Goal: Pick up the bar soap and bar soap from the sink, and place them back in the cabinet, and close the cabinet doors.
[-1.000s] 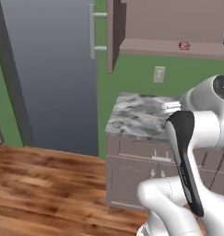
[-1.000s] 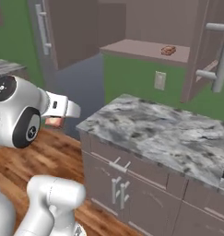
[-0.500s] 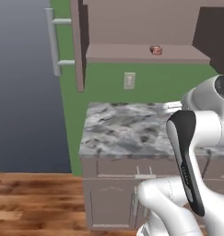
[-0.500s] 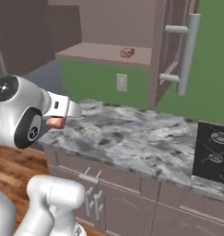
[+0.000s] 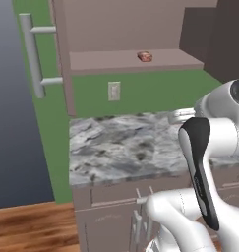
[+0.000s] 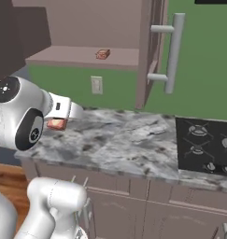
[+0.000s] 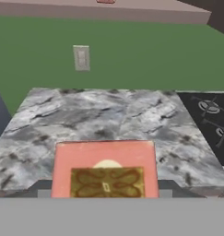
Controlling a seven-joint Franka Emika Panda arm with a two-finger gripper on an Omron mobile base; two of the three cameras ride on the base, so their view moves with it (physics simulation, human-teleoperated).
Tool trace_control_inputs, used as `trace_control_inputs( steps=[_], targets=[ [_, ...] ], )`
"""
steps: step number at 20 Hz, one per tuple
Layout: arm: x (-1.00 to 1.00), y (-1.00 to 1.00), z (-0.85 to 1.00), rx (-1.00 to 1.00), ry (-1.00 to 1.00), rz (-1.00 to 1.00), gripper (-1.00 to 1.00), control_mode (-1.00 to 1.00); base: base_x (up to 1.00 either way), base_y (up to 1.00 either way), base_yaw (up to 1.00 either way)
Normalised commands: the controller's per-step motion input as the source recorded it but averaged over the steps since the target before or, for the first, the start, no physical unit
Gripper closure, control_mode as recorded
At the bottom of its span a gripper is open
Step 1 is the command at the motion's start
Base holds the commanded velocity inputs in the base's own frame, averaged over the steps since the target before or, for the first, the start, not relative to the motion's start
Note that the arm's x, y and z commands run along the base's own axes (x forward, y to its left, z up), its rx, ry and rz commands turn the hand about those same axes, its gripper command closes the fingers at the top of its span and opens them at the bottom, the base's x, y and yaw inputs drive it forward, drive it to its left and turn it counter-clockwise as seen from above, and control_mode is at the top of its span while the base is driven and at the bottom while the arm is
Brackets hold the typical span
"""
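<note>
One reddish-orange bar soap sits between my fingertips, close in the hand view. My gripper is shut on it and hovers in front of the marbled counter. The other bar soap lies on the bottom shelf of the open cabinet, above and beyond the gripper. Both cabinet doors stand swung out: the left one with its grey bar handle, the right one with its handle. The sink is out of view.
A black stovetop with burner rings is set into the counter to the right. A wall outlet sits on the green wall under the cabinet. Drawers and cupboards run below the counter. Wooden floor lies to the left.
The whole picture has shifted as the base drove: the cabinet and counter now sit nearer and more central. The gripper stays shut on the bar soap.
</note>
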Motion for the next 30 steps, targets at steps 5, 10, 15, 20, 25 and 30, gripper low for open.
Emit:
trace_control_inputs(
  steps=[5,10,15,20,25,30],
  targets=[
    [0.0,0.0,0.0,0.0,0.0,0.0,1.0,1.0,0.36,0.31,-0.16],
    [0.0,0.0,0.0,0.0,0.0,0.0,1.0,1.0,0.44,0.05,-0.03],
    [0.0,0.0,0.0,0.0,0.0,0.0,1.0,1.0,0.52,0.0,0.0],
    [0.0,0.0,0.0,0.0,0.0,0.0,1.0,1.0,0.52,0.0,0.0],
    [0.0,0.0,0.0,0.0,0.0,0.0,1.0,1.0,0.48,0.0,0.0],
    [0.0,0.0,0.0,0.0,0.0,0.0,1.0,1.0,0.21,0.0,0.0]
  ],
)
